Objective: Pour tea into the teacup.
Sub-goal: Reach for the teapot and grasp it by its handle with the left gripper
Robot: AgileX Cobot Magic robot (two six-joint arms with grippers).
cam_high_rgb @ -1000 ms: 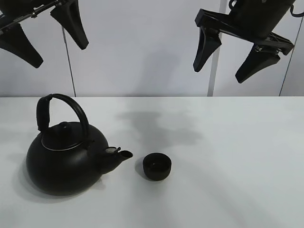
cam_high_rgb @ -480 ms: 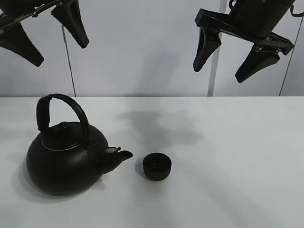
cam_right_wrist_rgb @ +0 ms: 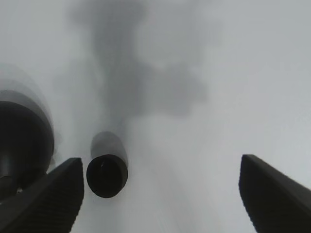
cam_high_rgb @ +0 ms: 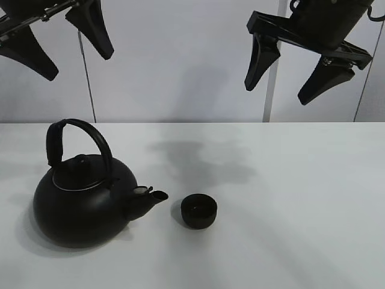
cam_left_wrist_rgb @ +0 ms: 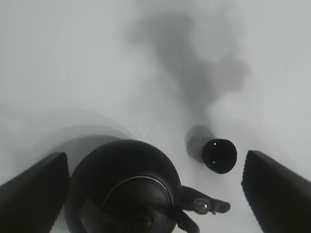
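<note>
A small low matte-black teacup point(cam_high_rgb: 199, 210) stands on the white table, just right of the spout of a big round black kettle point(cam_high_rgb: 84, 198) with an arched handle. The cup also shows in the left wrist view point(cam_left_wrist_rgb: 219, 155) and the right wrist view point(cam_right_wrist_rgb: 107, 175). The kettle shows in the left wrist view point(cam_left_wrist_rgb: 124, 189) and at the edge of the right wrist view point(cam_right_wrist_rgb: 22, 143). My left gripper point(cam_high_rgb: 66, 48) hangs open high above the kettle. My right gripper point(cam_high_rgb: 298, 69) hangs open high above the table, right of the cup. No tea stream is visible.
The white table point(cam_high_rgb: 301, 198) stretches to the right of the cup and behind it. A pale wall with thin vertical poles point(cam_high_rgb: 87, 84) stands at the back.
The left gripper has drifted very slightly upward. The kettle, the teacup and the right gripper have not moved.
</note>
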